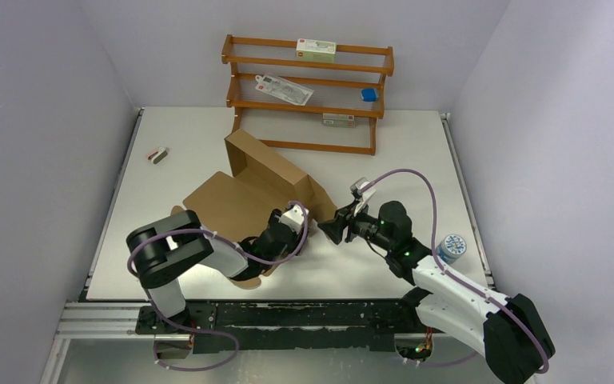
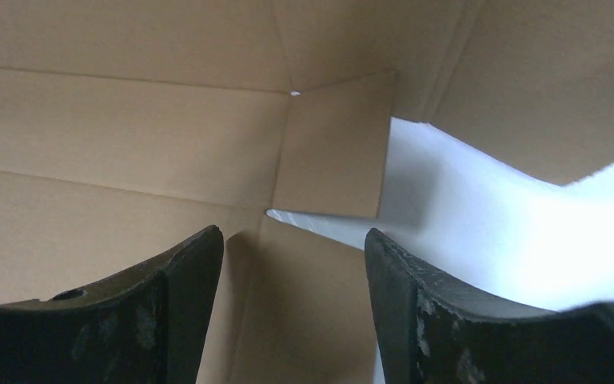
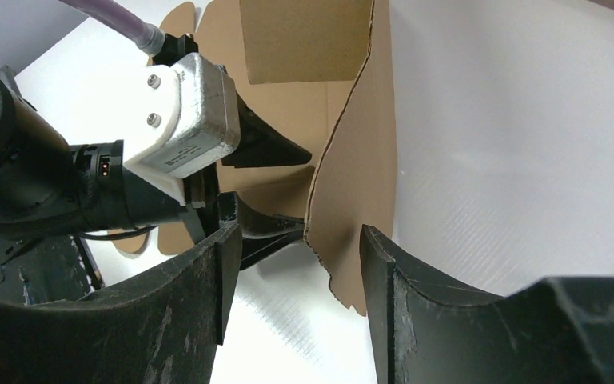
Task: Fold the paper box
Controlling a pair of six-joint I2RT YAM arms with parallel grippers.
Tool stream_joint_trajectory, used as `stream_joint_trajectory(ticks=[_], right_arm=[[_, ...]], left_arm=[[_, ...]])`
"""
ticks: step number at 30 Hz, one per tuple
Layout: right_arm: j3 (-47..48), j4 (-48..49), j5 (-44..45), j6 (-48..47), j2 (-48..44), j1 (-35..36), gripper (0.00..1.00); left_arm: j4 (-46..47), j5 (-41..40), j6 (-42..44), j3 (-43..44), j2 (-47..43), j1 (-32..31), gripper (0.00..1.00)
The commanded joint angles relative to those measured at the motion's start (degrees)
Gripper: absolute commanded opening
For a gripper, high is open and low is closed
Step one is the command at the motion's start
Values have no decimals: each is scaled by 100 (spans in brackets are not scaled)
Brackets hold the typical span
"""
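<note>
The paper box lies partly folded mid-table, one brown wall standing at its far side. My left gripper reaches into the box's right end. In the left wrist view the left gripper is open, its fingers over the cardboard floor near an inner corner flap. My right gripper faces it from the right. In the right wrist view the right gripper is open, with the ragged end of a side flap between the jaws, close to the right finger and clear of the left one.
A wooden rack with white cartons and a blue item stands against the back wall. A small dark object lies far left. A round blue-and-white item sits near the right table edge, beside the right arm.
</note>
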Motion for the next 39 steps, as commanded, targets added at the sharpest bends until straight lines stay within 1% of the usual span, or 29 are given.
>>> stream_joint_trajectory(ticks=[1,5,8,10,16,19,23,30,34,39], right_arm=[[-49,269,-62,-30,37,26,60],[-49,306,-112,-39,128,21,60],[-46,299,-102,-39,152,21,60],[-56,285,-94,-51,144,21,59],[-41,314,-285,-134,166,21,60],[-3,393,-569,-198,233,21,60],[129,263,-565,-269,147,21,64],[550,-352,-379,-540,-335,-127,71],[798,-602,-341,-586,-564,-477,72],[1097,-828,40,-595,-612,-1098,72]], left_arm=[[860,-641,337,111,290,4,70],[1383,-613,522,53,477,13,69],[1574,-533,504,69,595,121,66],[1602,-358,364,71,634,257,61],[1790,131,-117,-55,706,554,40],[1853,336,-312,-95,775,595,34],[1959,566,-482,-149,887,634,29],[2053,977,-865,-279,985,876,23],[1955,1103,-945,-274,970,993,21],[2059,1144,-975,-386,917,1046,22]])
